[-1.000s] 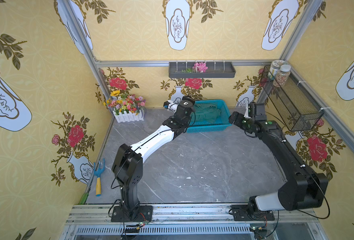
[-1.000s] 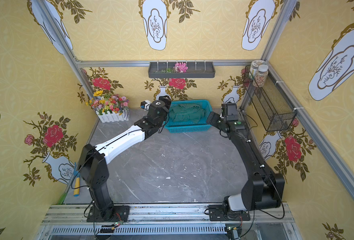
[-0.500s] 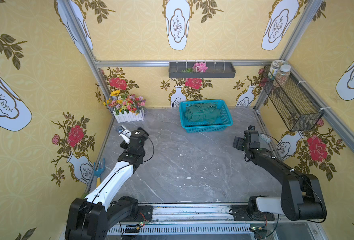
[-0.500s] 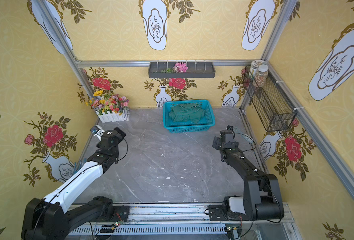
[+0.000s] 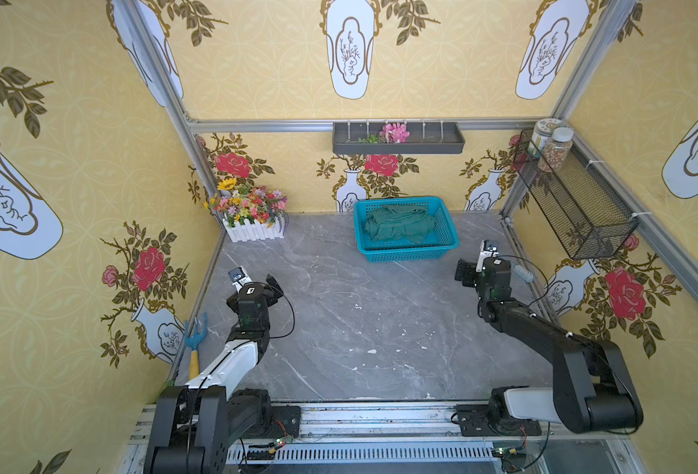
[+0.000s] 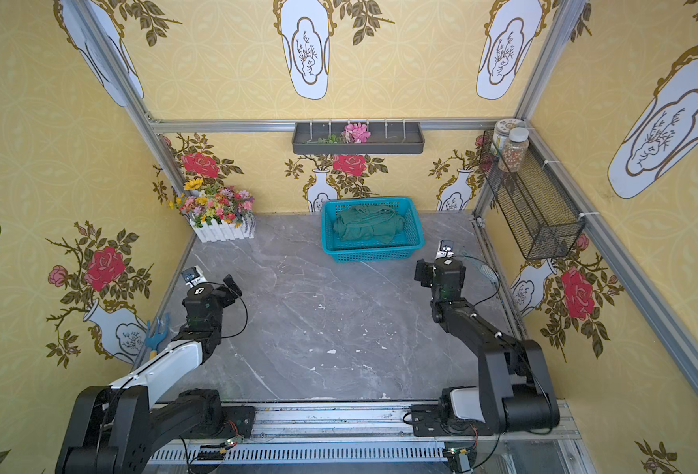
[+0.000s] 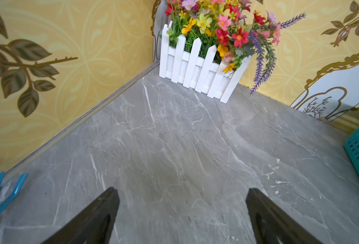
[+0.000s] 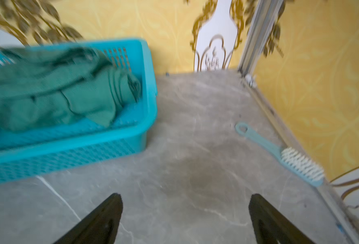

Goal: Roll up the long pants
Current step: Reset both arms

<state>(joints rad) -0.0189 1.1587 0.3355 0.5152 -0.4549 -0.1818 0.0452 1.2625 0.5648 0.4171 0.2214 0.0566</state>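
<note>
I see the long pants (image 5: pixel 398 223) lying as a loose, rumpled bundle inside the turquoise mesh basket (image 5: pixel 405 255). The basket stands at the far edge of the grey marbled tabletop (image 5: pixel 359 324), a little right of its middle. The fabric stays within the basket's walls, and nothing touches it.

My left gripper (image 7: pixel 182 191) hangs over the left side of the tabletop, close to the left edge and well apart from the basket. Its jaws are spread wide with only bare tabletop between them. Its wrist view looks toward the far left corner, where a white picket-fence flower box (image 7: pixel 197 71) stands, and a sliver of the basket shows at the side.

My right gripper (image 8: pixel 185 196) hangs near the right edge, just in front of the basket's near right corner and apart from it. Its jaws also stand wide apart and hold nothing. This wrist view is blurred, but the green cloth in the basket reads clearly.

A pale blue brush (image 8: pixel 280 154) with white bristles lies along the right edge. A blue garden fork (image 5: pixel 193 334) with a yellow handle sits at the left edge.
</note>
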